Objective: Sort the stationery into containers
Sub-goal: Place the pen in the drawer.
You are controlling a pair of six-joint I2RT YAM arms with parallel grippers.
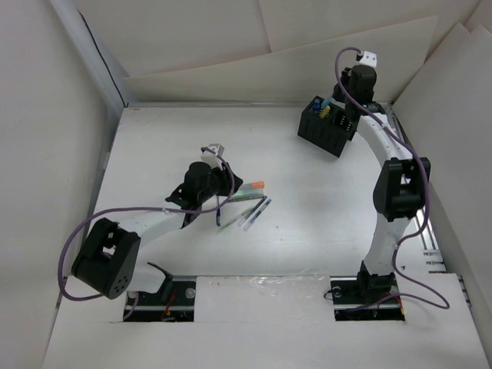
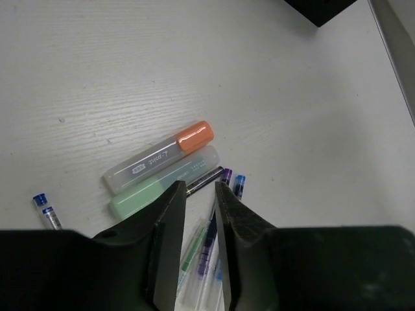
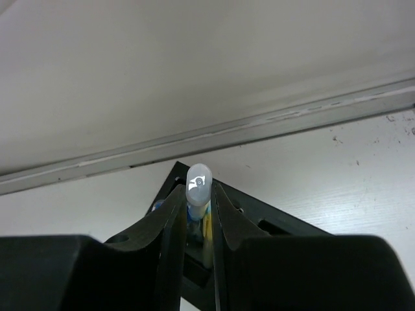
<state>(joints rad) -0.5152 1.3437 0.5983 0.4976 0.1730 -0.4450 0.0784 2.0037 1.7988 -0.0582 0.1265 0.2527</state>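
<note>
- L hand [image 2: 200, 188]: seen low over a bunch of pens on the surface [image 2: 97, 78]. Fingers are close together, w/ a thin green pen [image 2: 192, 249] and a dark purple pen [image 2: 209, 241] lying on the surface below them. Neither is clamped.
- Just beyond its fingertips, a mint-green marker [image 2: 152, 194] and an orange-capped marker [image 2: 155, 157] are laid side by side, touching.
- A clear pen w/ blue cap [image 2: 45, 210] is found alone, apart from the rest.
- R hand [image 3: 198, 190]: clamped on a pale marker [image 3: 199, 181], held upright above the black organiser box [image 3: 259, 217] at the far right of the surface. Yellow and blue items are seen inside the box under it.
</note>
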